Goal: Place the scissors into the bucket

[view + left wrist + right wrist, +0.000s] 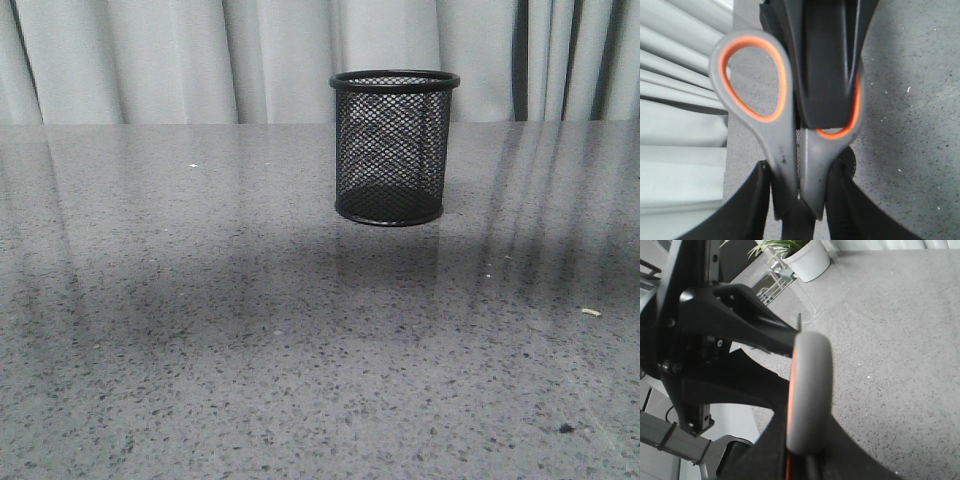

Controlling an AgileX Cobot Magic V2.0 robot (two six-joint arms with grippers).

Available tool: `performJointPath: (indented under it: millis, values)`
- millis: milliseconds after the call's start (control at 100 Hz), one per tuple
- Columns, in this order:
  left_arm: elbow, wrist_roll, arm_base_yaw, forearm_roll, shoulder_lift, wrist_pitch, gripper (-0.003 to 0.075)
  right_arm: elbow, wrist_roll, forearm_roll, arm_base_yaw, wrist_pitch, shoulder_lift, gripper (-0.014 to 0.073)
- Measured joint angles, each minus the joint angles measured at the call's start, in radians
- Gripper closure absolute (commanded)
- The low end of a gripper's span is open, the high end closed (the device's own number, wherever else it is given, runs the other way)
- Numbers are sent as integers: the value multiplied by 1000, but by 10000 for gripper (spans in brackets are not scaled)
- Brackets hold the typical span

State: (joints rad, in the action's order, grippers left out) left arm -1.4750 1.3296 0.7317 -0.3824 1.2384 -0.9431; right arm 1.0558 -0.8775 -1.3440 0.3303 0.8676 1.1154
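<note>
The bucket (395,150), a black wire-mesh cup, stands upright on the grey table, right of centre toward the back in the front view; neither arm nor the scissors shows there. In the left wrist view the scissors (782,150), grey handles with orange inner loops, are clamped at the neck of the handles by my left gripper (800,195). A black finger (825,75) of the right gripper covers one loop. Seen from the right wrist, a grey handle loop (810,390) stands edge-on between the fingers of my right gripper (807,440), which is shut on it. The blades are hidden.
Grey curtains (200,60) hang behind the table's far edge. A white plant pot (807,260) and a wire rack (771,286) sit on the table. A small crumb (591,312) lies at the right. My left arm (715,340) is close beside the right gripper.
</note>
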Motion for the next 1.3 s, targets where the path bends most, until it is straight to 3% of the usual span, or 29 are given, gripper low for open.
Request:
performJointPath:
  millis: [100, 190, 260, 330, 500, 570, 720, 1300]
  values:
    - [0, -2, -2, -29, -14, 7, 288, 44, -7, 51, 0, 11, 10, 659]
    - [0, -2, 3, -109, -48, -3, 246, 104, 13, 156, 0, 3, 25, 659]
    - [-1, -4, 4, -133, -93, -8, 290, 165, 81, 280, -5, 1, 36, 659]
    - [-3, -26, 4, -136, -147, -9, 386, 235, 165, 413, -19, 31, 49, 659]
    - [-11, -196, 4, -126, -302, -13, 738, 431, 371, 692, -79, 251, 95, 659]
    - [-13, -285, 4, -105, -368, -19, 740, 505, 438, 782, -95, 344, 125, 659]
    - [-18, -406, 4, -47, -501, -31, 740, 567, 543, 911, -99, 388, 187, 659]
    - [-19, -490, 4, 12, -606, -139, 740, 571, 601, 968, -99, 394, 471, 659]
